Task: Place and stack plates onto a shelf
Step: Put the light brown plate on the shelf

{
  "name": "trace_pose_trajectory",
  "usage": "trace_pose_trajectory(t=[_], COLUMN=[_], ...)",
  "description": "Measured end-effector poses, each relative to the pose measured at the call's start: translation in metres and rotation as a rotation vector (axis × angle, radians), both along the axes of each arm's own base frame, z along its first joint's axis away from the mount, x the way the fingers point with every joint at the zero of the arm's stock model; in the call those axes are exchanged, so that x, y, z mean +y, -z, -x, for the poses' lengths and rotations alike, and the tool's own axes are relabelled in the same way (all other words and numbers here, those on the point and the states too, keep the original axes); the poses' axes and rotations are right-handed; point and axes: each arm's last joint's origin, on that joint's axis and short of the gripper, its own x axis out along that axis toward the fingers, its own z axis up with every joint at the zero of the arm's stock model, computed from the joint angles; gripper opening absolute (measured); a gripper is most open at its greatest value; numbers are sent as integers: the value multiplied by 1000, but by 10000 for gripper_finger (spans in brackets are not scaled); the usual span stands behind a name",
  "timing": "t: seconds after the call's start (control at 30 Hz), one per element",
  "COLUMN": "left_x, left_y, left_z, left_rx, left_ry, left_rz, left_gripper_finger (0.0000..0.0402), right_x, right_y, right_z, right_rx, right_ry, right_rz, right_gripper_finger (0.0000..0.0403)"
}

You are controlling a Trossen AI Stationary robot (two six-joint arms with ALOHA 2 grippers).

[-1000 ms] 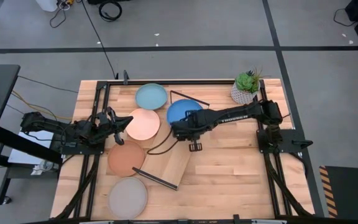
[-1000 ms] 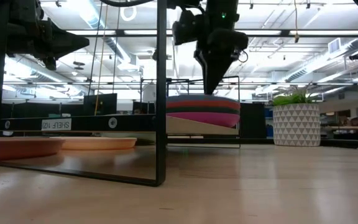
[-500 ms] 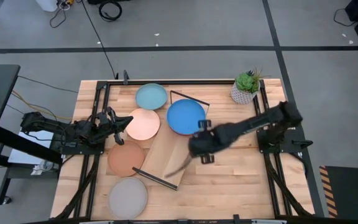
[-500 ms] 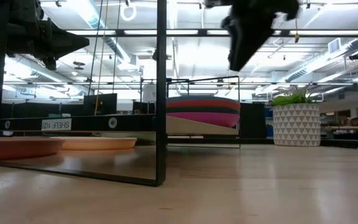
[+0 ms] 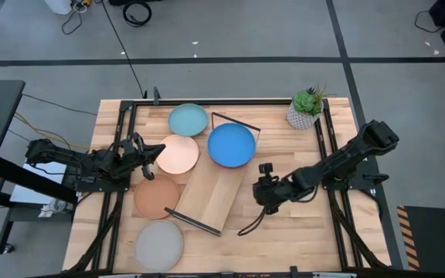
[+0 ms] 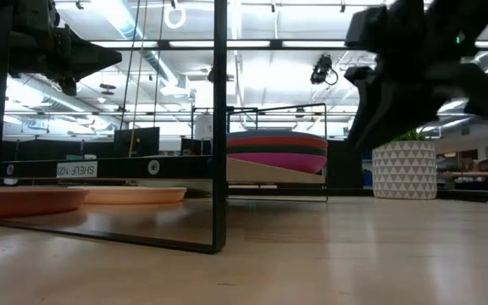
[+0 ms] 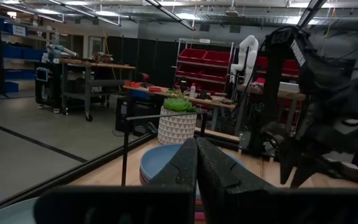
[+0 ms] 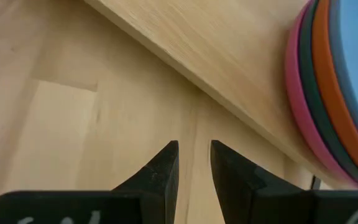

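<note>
High view: the shelf (image 5: pixel 207 194) lies diagonally across the middle of the bench (image 5: pixel 284 232). A stack topped by the bright blue plate (image 5: pixel 231 144) sits on the shelf's end at about one o'clock from bench centre. Four plates lie loose on the bench at the nine o'clock side: light blue (image 5: pixel 188 120), cream (image 5: pixel 178 154), tan (image 5: pixel 156 197) and grey (image 5: pixel 159 245).

The right claw (image 5: pixel 267 193) hangs over bare wood at about three o'clock, empty, its fingers (image 8: pixel 164 171) a narrow slit apart. The left claw (image 5: pixel 151 152) waits beside the cream plate with its fingers pressed together, holding nothing.

In my judgement, half the plates are stacked and four remain. Those four lie flat, so a claw coming down at a rim could skid off or shove the plate along the wood instead of lifting it. The shelf looks tilted in the low view, so a plate set off-centre could make the stack (image 6: pixel 277 150) slide. The wire frame (image 5: pixel 235 122) stands close to the stack and could catch an arm.

From above only the top plate shows. The right wrist view shows orange, teal and magenta edges (image 8: pixel 303 112) beneath. In the low view the right arm is a dark blur hiding part of the plant pot (image 6: pixel 403 169).
</note>
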Motion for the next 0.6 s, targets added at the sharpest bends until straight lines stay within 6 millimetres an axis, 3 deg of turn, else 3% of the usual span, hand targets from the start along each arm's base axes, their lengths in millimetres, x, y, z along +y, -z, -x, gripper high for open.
trace_pose_trajectory(t=[0.23, 0.43, 0.6], left_x=[0, 0, 0], left_y=[0, -2, 0], left_z=[0, 0, 0], left_rx=[-1, -34, -30], left_ry=[0, 7, 20], left_rz=[0, 41, 64], left_gripper_finger=[9, 9, 9], right_x=[-11, -28, -41], right_y=[17, 12, 14], right_z=[6, 8, 17], right_rx=[-138, -241, -286], right_ry=[-71, -91, -26], right_rz=[15, 75, 28], right_gripper_finger=[98, 98, 98])
